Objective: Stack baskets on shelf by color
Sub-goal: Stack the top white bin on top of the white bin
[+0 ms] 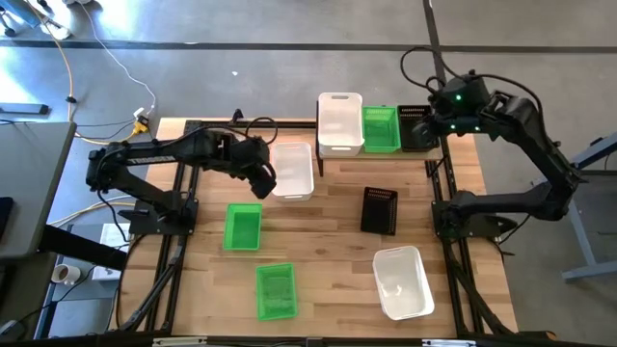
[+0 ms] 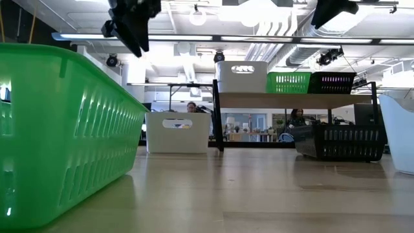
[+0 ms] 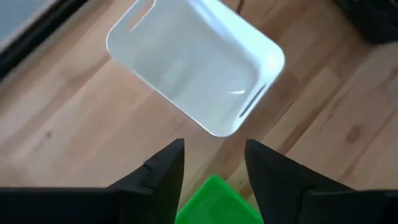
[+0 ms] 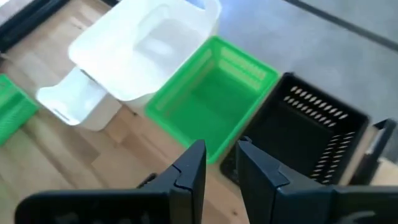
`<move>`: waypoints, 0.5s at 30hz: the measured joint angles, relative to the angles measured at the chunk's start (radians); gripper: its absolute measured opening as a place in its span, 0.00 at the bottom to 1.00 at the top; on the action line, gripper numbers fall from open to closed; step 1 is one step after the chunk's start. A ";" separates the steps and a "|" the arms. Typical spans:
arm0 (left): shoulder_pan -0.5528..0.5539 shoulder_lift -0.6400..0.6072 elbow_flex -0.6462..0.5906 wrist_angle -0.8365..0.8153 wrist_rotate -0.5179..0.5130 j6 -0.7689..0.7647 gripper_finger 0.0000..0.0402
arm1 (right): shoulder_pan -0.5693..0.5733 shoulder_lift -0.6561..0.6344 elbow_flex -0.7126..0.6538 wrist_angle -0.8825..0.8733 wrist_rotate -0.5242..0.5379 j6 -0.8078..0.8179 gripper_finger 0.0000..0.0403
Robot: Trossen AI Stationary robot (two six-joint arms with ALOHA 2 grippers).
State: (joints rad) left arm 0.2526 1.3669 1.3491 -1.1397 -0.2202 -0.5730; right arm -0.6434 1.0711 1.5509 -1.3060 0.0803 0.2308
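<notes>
The left tool [image 1: 258, 173], fingers apart and empty, hovers just beside the white basket [image 1: 292, 170] on the surface below the shelf [image 1: 424, 146], nearer it than the right tool [image 1: 449, 114], also apart, above the shelf's black basket [image 1: 415, 126].

Right claw [image 4: 221, 163], fingers apart, empty — white basket [image 4: 146, 50], green basket [image 4: 211, 99], black basket [image 4: 305, 127] side by side.
</notes>
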 joint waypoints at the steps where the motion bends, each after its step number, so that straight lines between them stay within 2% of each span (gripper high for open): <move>1: 0.012 0.003 0.000 0.000 0.001 -0.037 0.41 | 0.017 0.000 0.000 0.000 0.000 0.023 0.19; 6: 0.071 0.013 0.000 0.000 0.019 -0.171 0.44 | 0.113 0.001 0.000 0.000 0.013 0.108 0.19; 15: 0.177 0.050 0.000 0.024 0.079 -0.156 0.44 | 0.272 0.003 0.000 0.001 0.077 0.245 0.19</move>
State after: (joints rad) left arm 0.4295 1.4165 1.3495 -1.1157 -0.1410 -0.7290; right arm -0.3716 1.0737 1.5505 -1.3052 0.1570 0.4759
